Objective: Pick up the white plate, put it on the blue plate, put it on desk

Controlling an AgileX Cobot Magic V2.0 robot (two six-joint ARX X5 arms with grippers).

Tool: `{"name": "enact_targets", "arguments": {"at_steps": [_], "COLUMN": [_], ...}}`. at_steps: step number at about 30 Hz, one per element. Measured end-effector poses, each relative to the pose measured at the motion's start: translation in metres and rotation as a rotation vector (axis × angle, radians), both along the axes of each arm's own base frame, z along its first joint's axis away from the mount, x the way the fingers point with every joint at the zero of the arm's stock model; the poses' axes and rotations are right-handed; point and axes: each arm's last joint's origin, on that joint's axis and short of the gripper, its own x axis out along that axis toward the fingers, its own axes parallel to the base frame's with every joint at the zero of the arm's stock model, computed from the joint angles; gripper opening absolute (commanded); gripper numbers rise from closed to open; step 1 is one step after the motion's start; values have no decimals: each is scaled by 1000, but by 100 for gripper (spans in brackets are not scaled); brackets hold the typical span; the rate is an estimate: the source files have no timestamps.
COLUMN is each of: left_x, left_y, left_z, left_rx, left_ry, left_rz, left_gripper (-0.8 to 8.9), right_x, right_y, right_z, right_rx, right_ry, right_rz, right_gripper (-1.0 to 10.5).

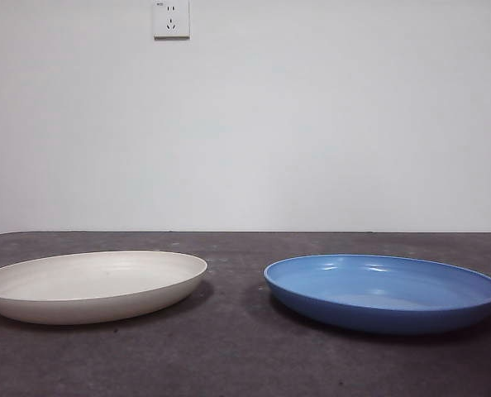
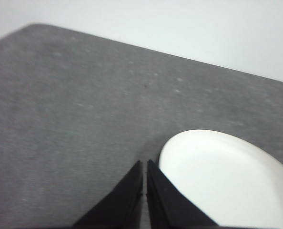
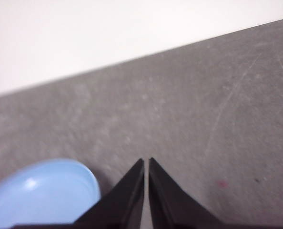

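The white plate [image 1: 92, 284] lies flat on the desk [image 1: 237, 356] at the left of the front view, and the blue plate [image 1: 383, 291] lies flat at the right, a gap of bare desk between them. Neither arm shows in the front view. In the left wrist view my left gripper [image 2: 145, 163] is shut, held above the desk beside the white plate [image 2: 222, 181], holding nothing. In the right wrist view my right gripper [image 3: 146, 161] is shut too, hovering beside the blue plate [image 3: 41, 195], also with nothing in it.
A white wall rises behind the desk's far edge, with a power socket [image 1: 171, 18] high up. Bare desk [image 2: 70, 124] stretches beyond the white plate, and more bare desk [image 3: 217, 119] beyond the blue plate.
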Motion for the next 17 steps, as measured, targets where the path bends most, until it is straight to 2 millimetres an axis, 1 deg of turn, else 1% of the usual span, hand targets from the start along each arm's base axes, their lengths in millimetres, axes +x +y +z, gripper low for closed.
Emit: {"name": "enact_targets", "arguments": {"at_steps": [2, 4, 8, 10, 13, 16, 17], "left_x": [0, -2, -2, -2, -1, -1, -1], "left_y": [-1, -2, -4, -6, -7, -9, -10], "left_z": [10, 28, 64, 81, 110, 142, 149], "left_rx": [-20, -31, -48, -50, -46, -28, -26], "left_ry": [-10, -41, -48, -19, 18, 26, 26], "left_rz": [-9, -17, -50, -69, -107, -147, -153], "left_gripper": [16, 16, 16, 16, 16, 16, 16], "right_x": [-2, -4, -7, -7, -5, 1, 3], "right_y": [1, 1, 3, 4, 5, 8, 9], "right_z": [12, 24, 49, 64, 92, 117, 123], "right_rx": [39, 70, 105, 116, 129, 143, 149], "right_ry": [-21, -28, 31, 55, 61, 88, 104], "right_rz": [2, 6, 37, 64, 125, 212, 241], "right_gripper": [11, 11, 11, 11, 11, 11, 11]}}
